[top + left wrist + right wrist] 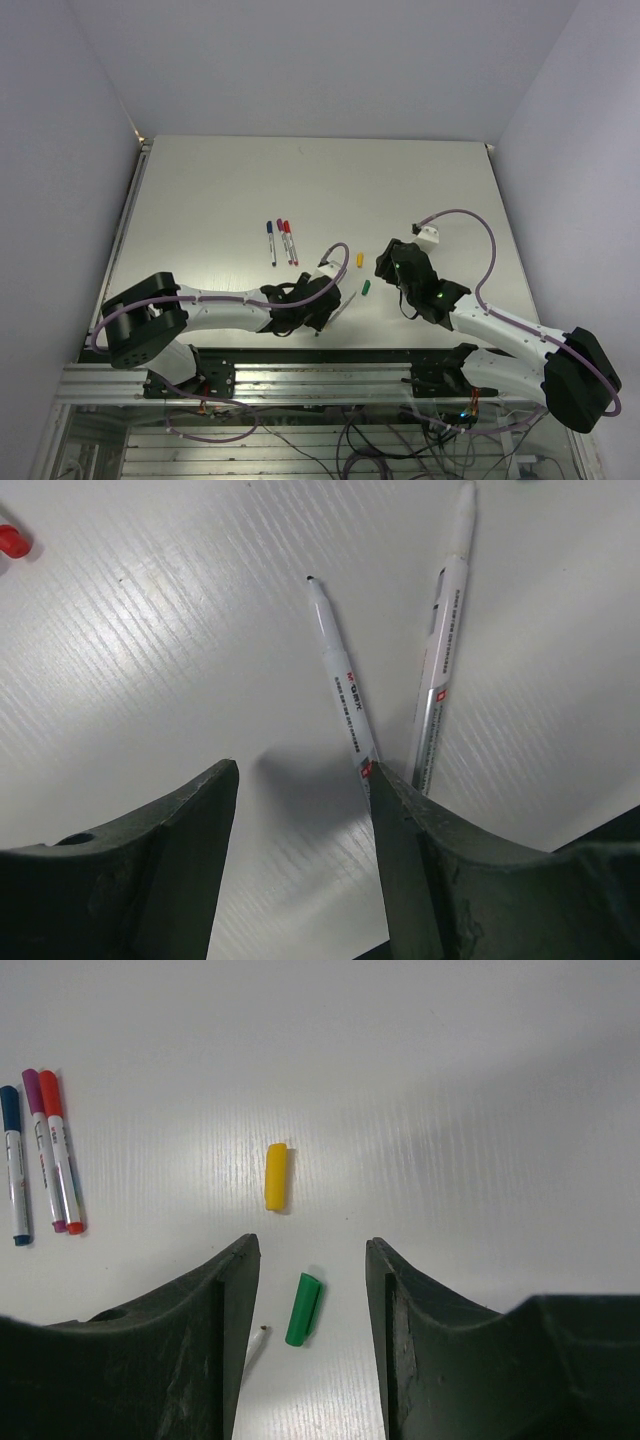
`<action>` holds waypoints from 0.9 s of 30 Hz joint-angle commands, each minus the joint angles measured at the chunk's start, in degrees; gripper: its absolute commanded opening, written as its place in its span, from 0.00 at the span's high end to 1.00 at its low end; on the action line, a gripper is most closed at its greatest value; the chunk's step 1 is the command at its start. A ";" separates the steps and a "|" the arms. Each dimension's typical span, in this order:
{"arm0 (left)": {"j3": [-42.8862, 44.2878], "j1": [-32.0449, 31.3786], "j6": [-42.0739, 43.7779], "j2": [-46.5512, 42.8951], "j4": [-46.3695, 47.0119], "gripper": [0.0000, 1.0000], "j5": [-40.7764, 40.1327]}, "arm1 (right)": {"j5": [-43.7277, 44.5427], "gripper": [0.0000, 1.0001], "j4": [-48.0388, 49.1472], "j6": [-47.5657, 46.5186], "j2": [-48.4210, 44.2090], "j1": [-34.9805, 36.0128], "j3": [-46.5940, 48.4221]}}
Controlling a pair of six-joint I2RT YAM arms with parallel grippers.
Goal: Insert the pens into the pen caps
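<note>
**Two open grippers over pens and loose caps on a white table**

On the left part of the white table (200,200), three closed pens are laid side by side, close together. They are a blue-capped pen (15,1165), a purple-capped pen (45,1150) and a red-capped pen (62,1155).

Just right of them, the left gripper (300,770) is held low over the table. Its fingers are spread apart and nothing is gripped between them. Two uncapped pens are seen ahead of it, lying flat in a narrow V. One is a dark-tipped pen (340,680); to its right is a second pen (440,630), its tip pointing away. The near ends of both are hidden behind the finger on the right of the wrist view, and whether that finger touches them cannot be told. A small red piece (12,540) is caught at the upper left corner of that view, but what it is cannot be told.

Further right, a yellow cap (276,1176) lies alone on the table. A green cap (303,1309) lies apart from it, nearer the arms. A white pen tip (258,1340) is seen just left of the green cap, not touching it.

Furthest right, the right gripper (311,1242) is held above the caps. Its fingers are parted and empty, with the green cap framed between them.
</note>
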 commanded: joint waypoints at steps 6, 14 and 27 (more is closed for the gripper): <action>1.24 -1.34 -1.08 1.56 -2.03 0.36 -3.11 | -0.58 0.53 2.27 0.44 0.82 -0.16 -0.38; 0.91 -1.66 -1.88 1.56 -3.44 0.36 -3.48 | -0.74 0.53 2.05 0.33 1.32 -0.15 0.24; 3.00 -1.67 -4.64 6.57 -11.30 0.62 -3.50 | -1.00 0.53 1.25 0.64 0.50 -0.18 0.20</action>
